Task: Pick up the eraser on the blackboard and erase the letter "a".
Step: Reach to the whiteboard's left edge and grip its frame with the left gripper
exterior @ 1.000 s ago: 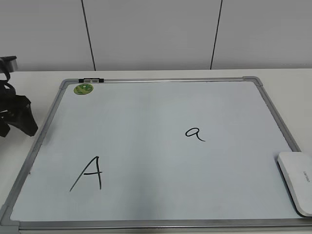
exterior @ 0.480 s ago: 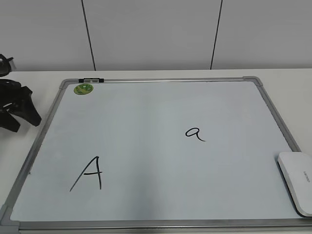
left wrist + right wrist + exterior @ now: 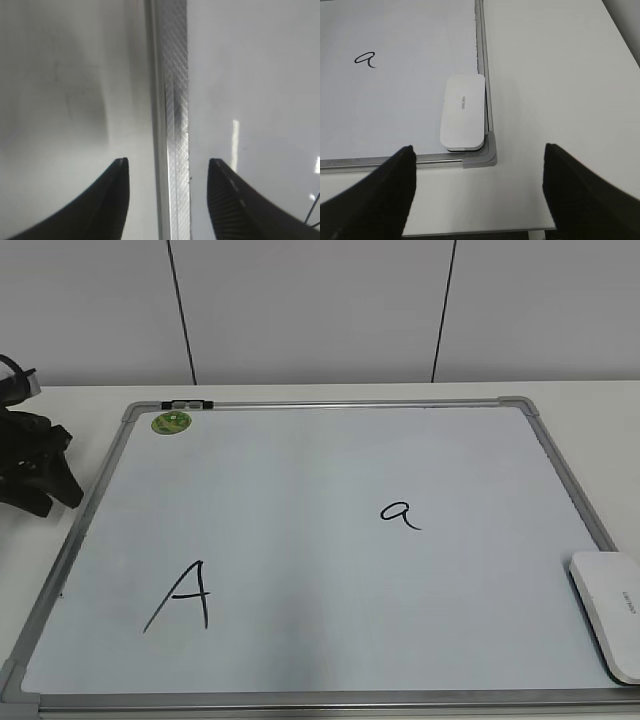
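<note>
The blackboard (image 3: 330,405) lies flat on the table. The eraser (image 3: 608,612) rests on its front right corner, overlapping the frame. The letter "a" (image 3: 399,513) is written right of the board's middle. My left gripper (image 3: 58,470) is open and empty at the board's left edge. In the left wrist view the left gripper (image 3: 167,170) straddles the frame (image 3: 172,100). My right gripper (image 3: 477,150) is open and empty, above the table just in front of the eraser (image 3: 464,111). The letter "a" (image 3: 365,59) lies beyond the eraser to the left. The right gripper is out of the exterior view.
A larger capital "A" (image 3: 183,597) is written at the board's front left. A round green sticker (image 3: 171,423) sits at its far left corner. The grey corner piece (image 3: 489,154) is beside the eraser. White table (image 3: 560,75) extends to the right.
My left gripper has shifted and turned slightly beside the board's left edge. The eraser, the board and the letters have not moved.
</note>
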